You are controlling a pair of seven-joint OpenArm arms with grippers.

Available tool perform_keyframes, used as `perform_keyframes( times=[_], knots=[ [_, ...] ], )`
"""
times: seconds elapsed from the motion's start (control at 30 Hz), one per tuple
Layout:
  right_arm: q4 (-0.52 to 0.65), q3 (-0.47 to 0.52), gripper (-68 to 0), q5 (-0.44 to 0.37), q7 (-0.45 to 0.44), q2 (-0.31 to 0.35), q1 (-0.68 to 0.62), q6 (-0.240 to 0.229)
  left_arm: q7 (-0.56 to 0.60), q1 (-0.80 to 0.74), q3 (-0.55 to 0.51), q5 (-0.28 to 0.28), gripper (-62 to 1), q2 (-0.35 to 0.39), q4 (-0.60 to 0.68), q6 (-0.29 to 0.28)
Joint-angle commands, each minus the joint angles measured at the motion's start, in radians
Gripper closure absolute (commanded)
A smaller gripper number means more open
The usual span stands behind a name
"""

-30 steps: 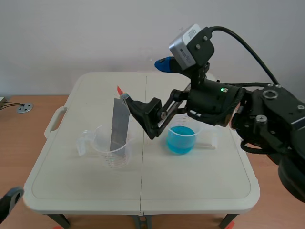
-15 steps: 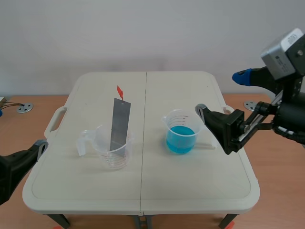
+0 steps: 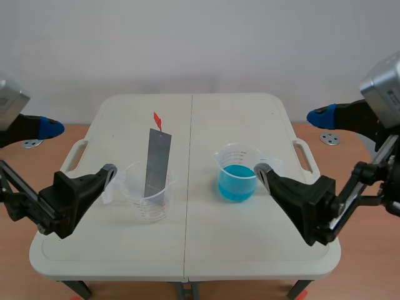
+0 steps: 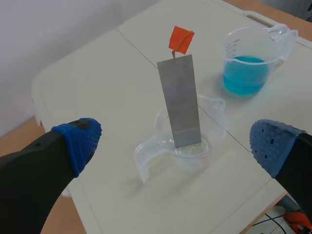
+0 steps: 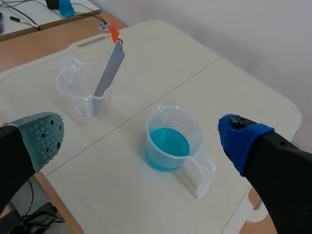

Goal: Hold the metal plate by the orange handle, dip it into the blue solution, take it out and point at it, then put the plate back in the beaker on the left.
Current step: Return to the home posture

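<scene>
— Metal plate (image 3: 157, 164): where is it, and what does it look like?

— It is a flat, dull grey strip with straight edges. It stands in the left beaker (image 3: 148, 200) with its lower end on the bottom, leaning a little against the rim. The small orange handle (image 3: 157, 119) sticks up from its top end.

— And the beakers?

— Both are clear plastic, round, with a spout and a hooked grip. The left beaker has red printed marks on its wall. The right beaker (image 3: 237, 164) holds the blue solution (image 3: 237, 181), filling roughly the lower half. They stand apart on the smooth cream worktop (image 3: 187, 244), one on each side of its centre seam.

— Is either tool gripping anything?

— No. The left tool (image 3: 78, 149) hangs over the worktop's left edge with its thick black fingers spread wide, pinching nothing. The right tool (image 3: 290, 142) hangs at the right edge, also spread wide with nothing between its fingers. Its dotted pads (image 5: 44, 136) are rounded, one grey-green and one blue. Neither tool touches the plate or a beaker.
</scene>
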State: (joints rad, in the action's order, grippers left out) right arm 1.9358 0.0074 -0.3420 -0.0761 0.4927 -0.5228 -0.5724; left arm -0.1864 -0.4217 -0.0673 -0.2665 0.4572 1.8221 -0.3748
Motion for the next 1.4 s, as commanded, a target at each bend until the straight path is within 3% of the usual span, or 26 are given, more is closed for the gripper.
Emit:
perform_keyframes(
  times=[0.0,0.1,0.27,0.53,1.37],
  knots=[
    [0.014,0.016,-66.3,-0.010,-0.011,-0.002,-0.011,0.004,0.005,0.012,0.005,-0.011,-62.3,0.002,0.025,0.024],
    [0.015,0.029,-66.3,-0.010,-0.008,-0.003,-0.024,0.004,0.002,0.029,0.017,-0.011,-62.3,-0.009,0.025,0.070],
    [0.015,0.065,-66.3,-0.010,-0.008,-0.003,-0.026,0.004,-0.016,0.038,0.018,-0.011,-62.3,-0.046,0.025,0.101],
    [0.015,0.079,-66.3,-0.010,0.011,-0.003,-0.026,0.004,-0.050,0.039,0.055,-0.010,-62.3,-0.080,0.024,0.101],
    [0.015,0.079,-66.3,-0.010,0.010,-0.003,-0.026,0.004,-0.076,0.037,0.073,-0.010,-62.3,-0.080,0.024,0.100]
  ],
)
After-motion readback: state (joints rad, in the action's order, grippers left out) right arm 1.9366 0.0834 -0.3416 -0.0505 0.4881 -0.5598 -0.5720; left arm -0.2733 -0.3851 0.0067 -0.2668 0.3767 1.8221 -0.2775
